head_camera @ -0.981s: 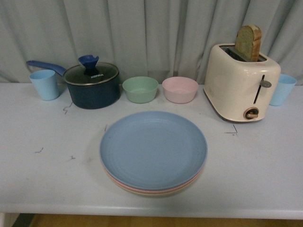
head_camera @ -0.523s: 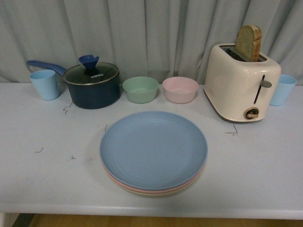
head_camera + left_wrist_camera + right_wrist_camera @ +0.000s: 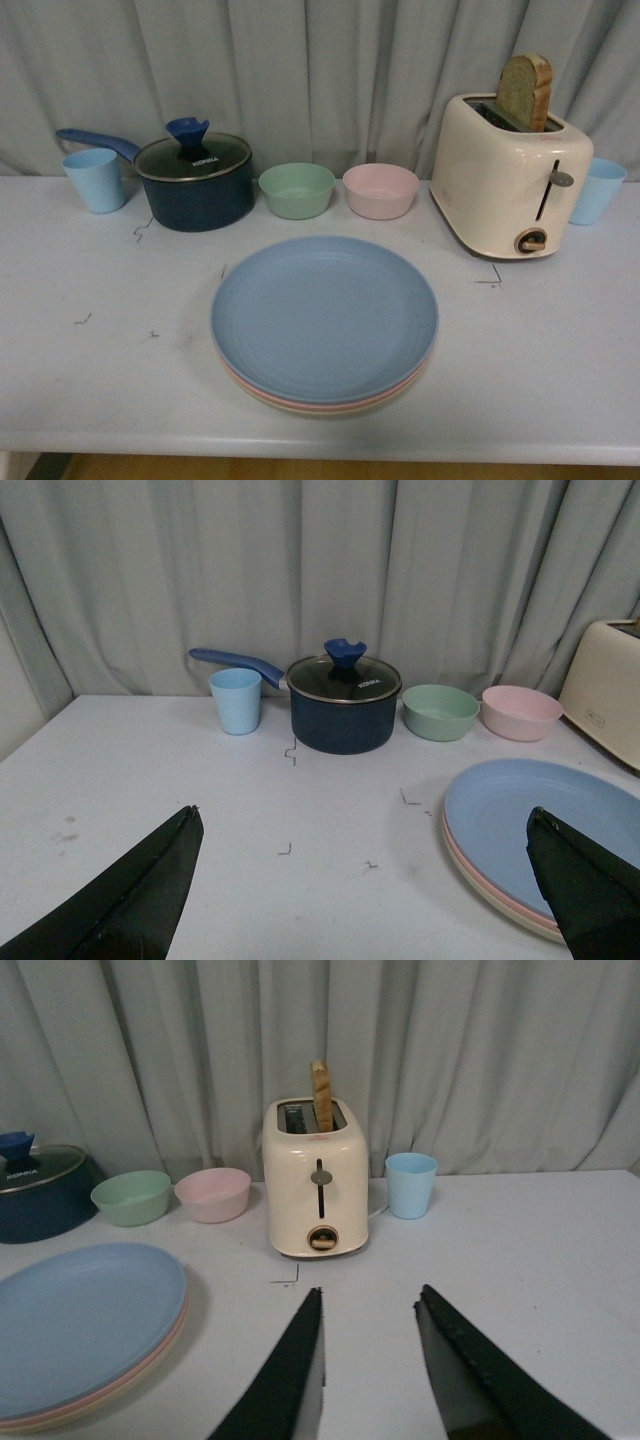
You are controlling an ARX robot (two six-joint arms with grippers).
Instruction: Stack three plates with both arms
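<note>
Three plates lie in one stack at the middle of the white table (image 3: 80,380). The light blue plate (image 3: 324,315) is on top, with a pink rim (image 3: 290,400) and a beige rim (image 3: 330,410) showing under it. The stack also appears in the left wrist view as the blue plate (image 3: 545,815) and in the right wrist view as the blue plate (image 3: 80,1320). My left gripper (image 3: 362,820) is open wide, above bare table beside the stack. My right gripper (image 3: 370,1295) is open over bare table, facing the toaster. Neither arm shows in the front view.
At the back stand a light blue cup (image 3: 96,178), a dark blue lidded saucepan (image 3: 194,182), a green bowl (image 3: 297,189), a pink bowl (image 3: 381,189), a cream toaster (image 3: 510,175) holding a bread slice (image 3: 526,90), and another blue cup (image 3: 597,190). A grey curtain hangs behind.
</note>
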